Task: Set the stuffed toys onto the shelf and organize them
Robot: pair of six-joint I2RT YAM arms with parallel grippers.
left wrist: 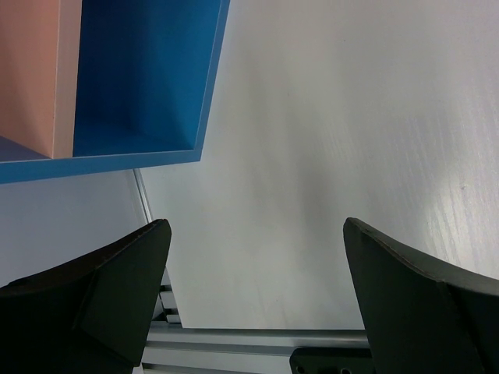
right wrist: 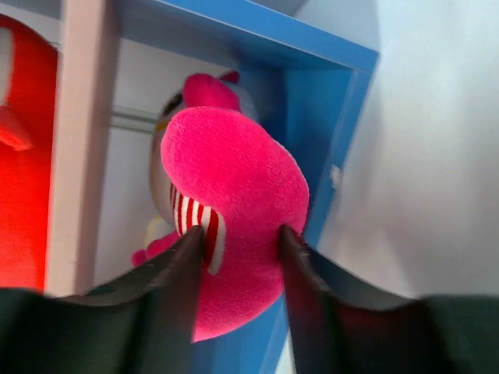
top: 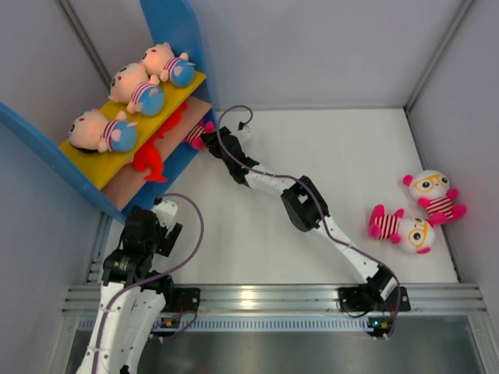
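At the shelf point(right wrist: 334, 117), my right end effector point(right wrist: 238, 243) clamps an owl point(right wrist: 234, 175) by its pink foot. My left end effector point(left wrist: 256, 227) gapes; nothing held.

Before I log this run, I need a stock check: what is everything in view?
shelf: one, blue sides, far left.
upper board: one, yellow.
lower board: one, tan.
dolls: three, peach, on the upper board.
red toys: count unclear, red, lower board.
owls: three, white and pink; two on the table at right, one held at the lower board.
table: one, white.
left end effector: one, black, open, over bare table.
right end effector: one, black, shut on an owl.
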